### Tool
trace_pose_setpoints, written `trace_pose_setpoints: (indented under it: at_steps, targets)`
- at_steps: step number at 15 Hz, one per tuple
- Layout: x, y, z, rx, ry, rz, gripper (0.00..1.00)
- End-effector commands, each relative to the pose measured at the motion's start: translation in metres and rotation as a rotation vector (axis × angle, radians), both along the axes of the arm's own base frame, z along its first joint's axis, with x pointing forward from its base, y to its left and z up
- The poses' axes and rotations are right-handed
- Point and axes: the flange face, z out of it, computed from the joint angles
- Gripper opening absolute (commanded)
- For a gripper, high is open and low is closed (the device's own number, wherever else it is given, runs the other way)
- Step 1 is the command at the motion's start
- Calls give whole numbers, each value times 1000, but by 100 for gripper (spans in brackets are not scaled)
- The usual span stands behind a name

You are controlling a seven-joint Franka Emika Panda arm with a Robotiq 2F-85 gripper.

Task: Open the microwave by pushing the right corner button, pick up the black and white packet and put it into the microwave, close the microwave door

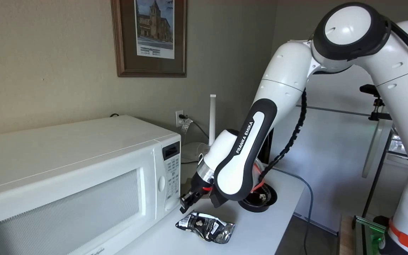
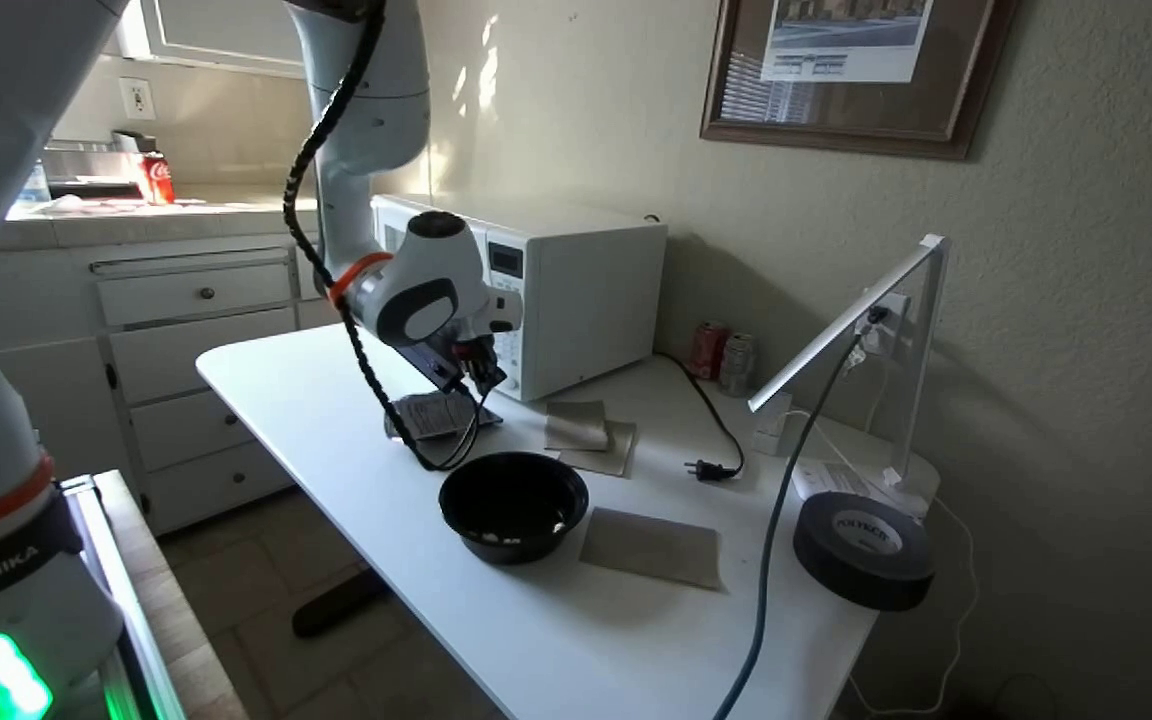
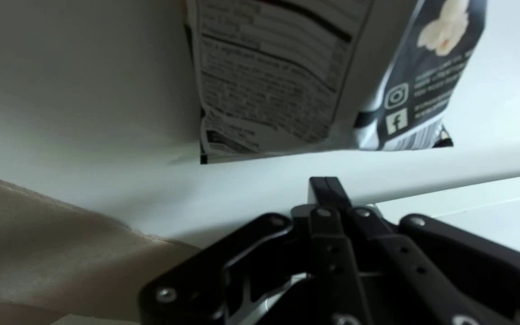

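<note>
On the table [image 1: 255, 232] lies a crinkled black-and-white packet [image 1: 207, 227]; the pincer [image 3: 326, 181] is pressed together; tape [image 2: 861, 552] shows only in an exterior view.

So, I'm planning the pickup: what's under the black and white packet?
The black and white packet rests on the white table, visible around it; the patch directly beneath is covered.

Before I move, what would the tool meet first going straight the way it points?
Likely the white tabletop, in the strip between the popcorn packet and the microwave; depth is unclear, so the packet's near end might come first.
</note>
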Motion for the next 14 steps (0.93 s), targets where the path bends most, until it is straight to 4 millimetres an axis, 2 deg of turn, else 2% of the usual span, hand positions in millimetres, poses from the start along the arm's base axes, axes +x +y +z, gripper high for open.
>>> trace_pose_setpoints:
  at_steps: [1,14]
  targets:
    - [5,-1,-7,40,-29,-25,0]
    - [26,-3,-11,117,-87,-84,0]
